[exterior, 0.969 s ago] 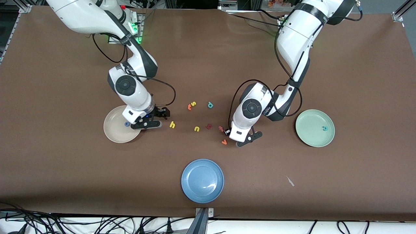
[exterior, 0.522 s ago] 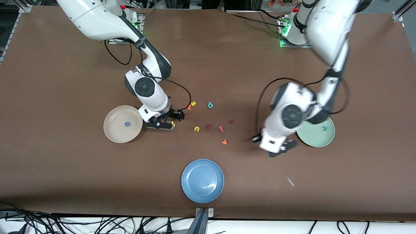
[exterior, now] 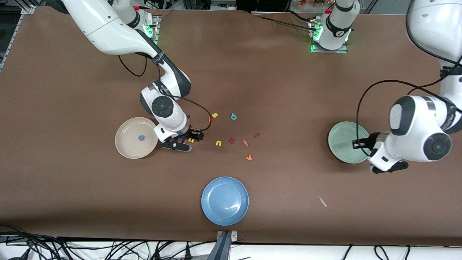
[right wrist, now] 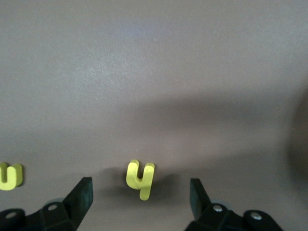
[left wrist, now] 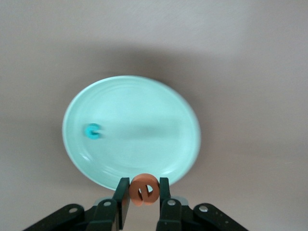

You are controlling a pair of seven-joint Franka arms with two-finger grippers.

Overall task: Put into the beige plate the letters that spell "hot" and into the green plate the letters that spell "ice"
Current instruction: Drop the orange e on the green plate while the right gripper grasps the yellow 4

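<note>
My left gripper (left wrist: 143, 191) is shut on the orange e (left wrist: 144, 188) and hangs over the rim of the green plate (left wrist: 144, 130), where the teal c (left wrist: 92, 131) lies. In the front view this gripper (exterior: 361, 145) covers part of the green plate (exterior: 342, 141). My right gripper (right wrist: 140, 186) is open and low over the table, with the yellow h (right wrist: 140, 177) between its fingers and untouched, beside the beige plate (exterior: 128, 146). The blue o (exterior: 141, 137) lies in that plate. The orange t (exterior: 209, 118) and the maroon i (exterior: 257, 135) lie among the loose letters.
Loose at mid-table are a yellow s (exterior: 214, 115), a teal letter (exterior: 233, 116), a yellow u (exterior: 218, 143), a maroon angular letter (exterior: 232, 140), a pinkish t (exterior: 245, 143) and an orange v (exterior: 248, 157). A blue plate (exterior: 225, 200) sits nearest the front camera.
The left arm has swung from the loose letters to the green plate, carrying the orange e. The right gripper has moved from over the beige plate to the yellow h.
</note>
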